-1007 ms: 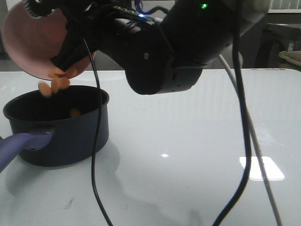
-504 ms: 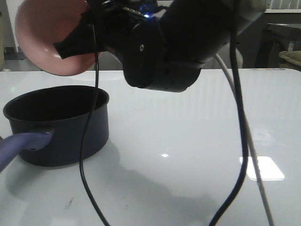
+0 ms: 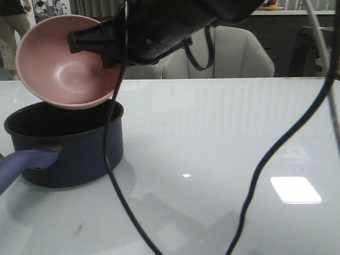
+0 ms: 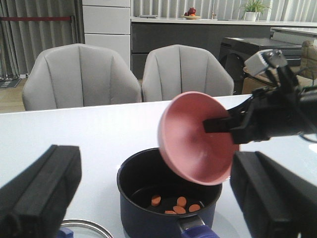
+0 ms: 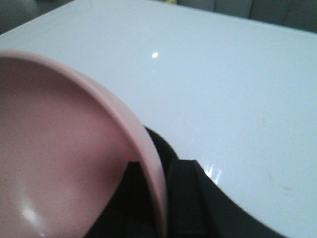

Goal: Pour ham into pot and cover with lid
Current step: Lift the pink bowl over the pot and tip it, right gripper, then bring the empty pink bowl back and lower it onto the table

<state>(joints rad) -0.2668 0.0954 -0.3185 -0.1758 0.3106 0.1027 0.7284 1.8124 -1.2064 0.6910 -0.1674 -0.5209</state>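
No legible writing. Right gripper (image 5: 158, 191): jaws clamped on rim of tilted pink bowl (image 3: 64, 69), above pot (image 3: 69, 146). Left gripper (image 4: 153, 198): jaws wide apart, holding nothing; ham (image 4: 178, 205) in pot.

Two grey chairs (image 4: 131, 74) stand just behind the white table (image 3: 223, 138). A dark cabinet (image 4: 178, 37) with a potted plant (image 4: 255, 9) sits beyond the table.

- Ceiling light glares off the glossy white table (image 3: 223, 133).
- Soft shadows fall under the cables (image 3: 268, 159).
- The right wrist view is blurred close-up.
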